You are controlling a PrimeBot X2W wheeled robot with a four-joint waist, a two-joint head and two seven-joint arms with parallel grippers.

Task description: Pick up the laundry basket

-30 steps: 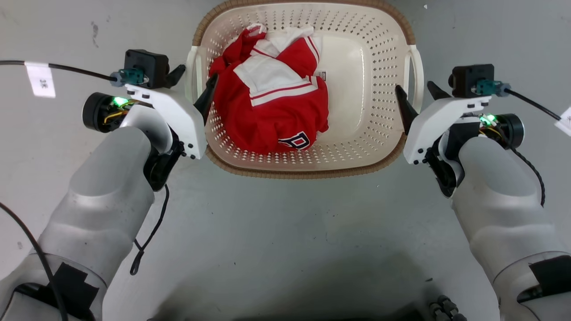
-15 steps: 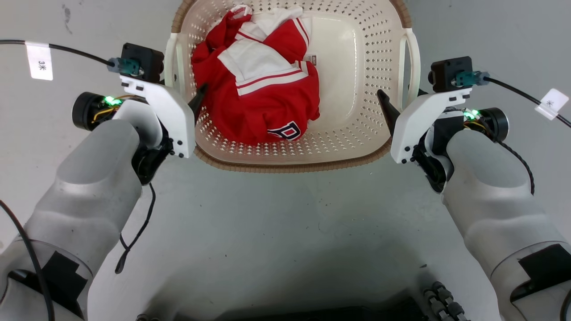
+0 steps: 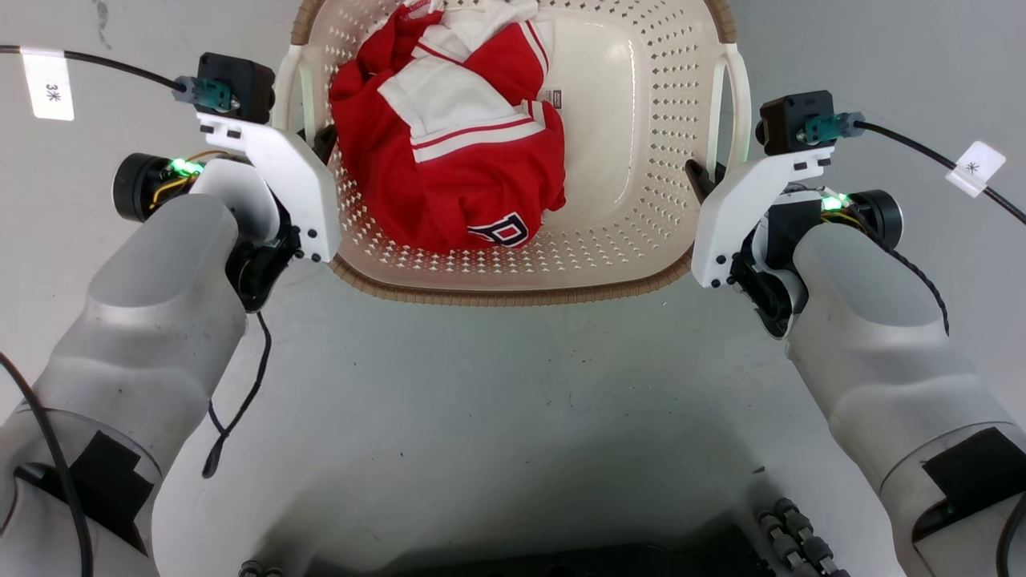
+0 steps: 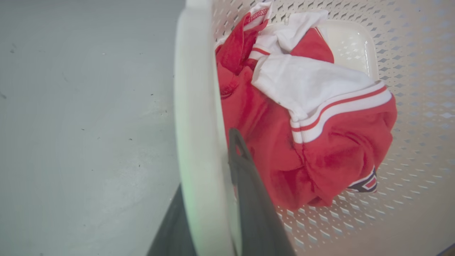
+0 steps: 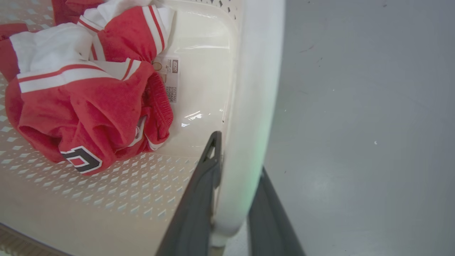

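The laundry basket is cream, perforated and brown-rimmed, and lies on the grey floor between my arms with a red and white garment inside. My left gripper is shut on the basket's left handle. In the left wrist view the gripper has one dark finger on each side of the white handle bar. My right gripper is shut on the right handle. The right wrist view shows that gripper clamping the handle the same way.
Bare grey floor surrounds the basket. Black cables with white tags trail from both wrists. A loose cable hangs under my left forearm. My dark base lies along the bottom edge.
Both grippers slid further along the handles and their spread fingers closed on them. The basket and arms sit higher and further left in the head view, which has shifted.
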